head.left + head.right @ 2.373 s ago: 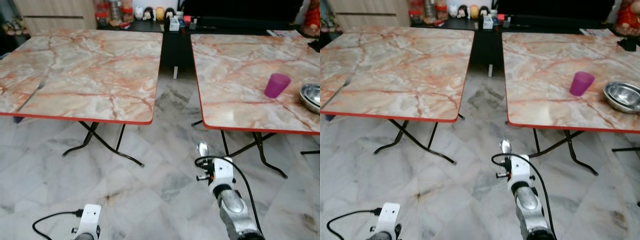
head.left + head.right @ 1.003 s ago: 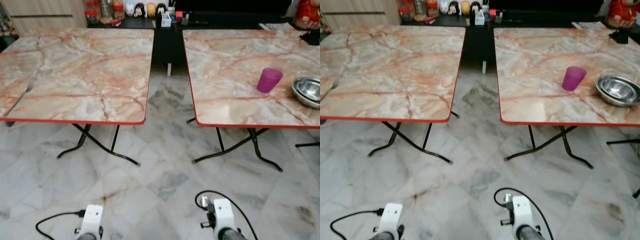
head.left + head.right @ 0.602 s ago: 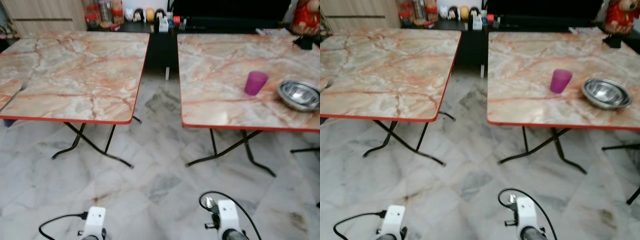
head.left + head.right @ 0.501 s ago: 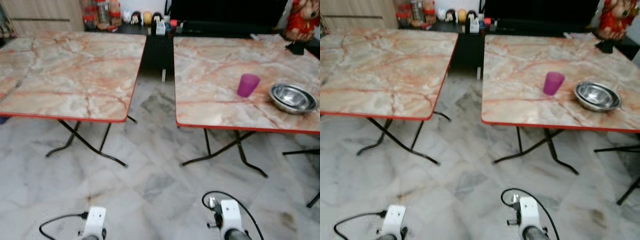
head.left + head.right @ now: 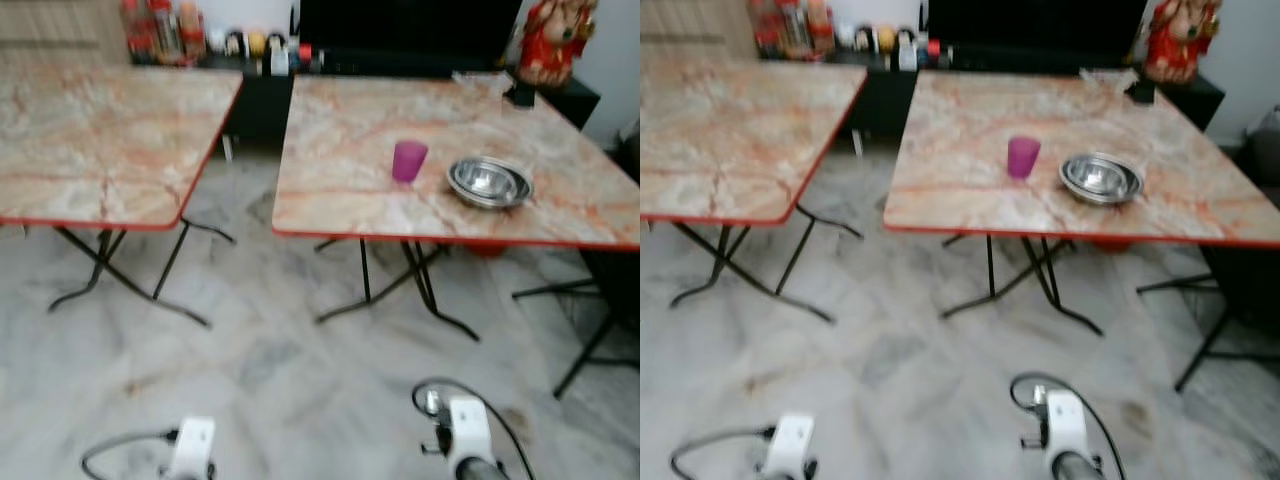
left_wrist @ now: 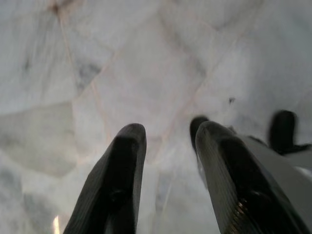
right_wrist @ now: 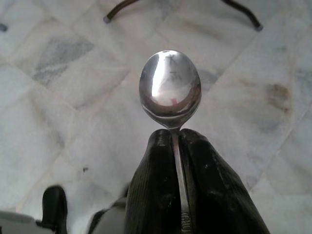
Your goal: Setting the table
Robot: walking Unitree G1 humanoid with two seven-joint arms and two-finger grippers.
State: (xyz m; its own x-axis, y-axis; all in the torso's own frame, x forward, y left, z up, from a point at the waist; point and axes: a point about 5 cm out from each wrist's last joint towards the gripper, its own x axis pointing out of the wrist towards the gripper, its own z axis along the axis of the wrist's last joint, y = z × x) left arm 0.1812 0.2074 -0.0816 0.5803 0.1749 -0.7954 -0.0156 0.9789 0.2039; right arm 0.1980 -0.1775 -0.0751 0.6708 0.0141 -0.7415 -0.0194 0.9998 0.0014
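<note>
A marble-topped folding table (image 5: 340,190) with a red edge stands ahead and to the right. On it are a purple cup (image 5: 408,160) and a steel bowl (image 5: 489,181) side by side. My right gripper (image 7: 176,139) is shut on a metal spoon (image 7: 170,90), whose bowl sticks out past the fingertips over the floor. The spoon's bowl (image 5: 432,401) also peeks above my right wrist low in the left eye view. My left gripper (image 6: 165,136) hangs over the floor tiles, open, with nothing between its fingers.
A second marble table (image 5: 90,140) stands to the left, with a gap of floor between the two. A dark cabinet (image 5: 400,30) with jars and figurines runs along the back wall. A red statue (image 5: 552,40) stands at the back right. Black legs (image 5: 590,350) stand beside the right table.
The camera has swung right, so both tables have shifted left in view and the cup and bowl now sit near centre. The right arm sank from its earlier raised position, spoon still held.
</note>
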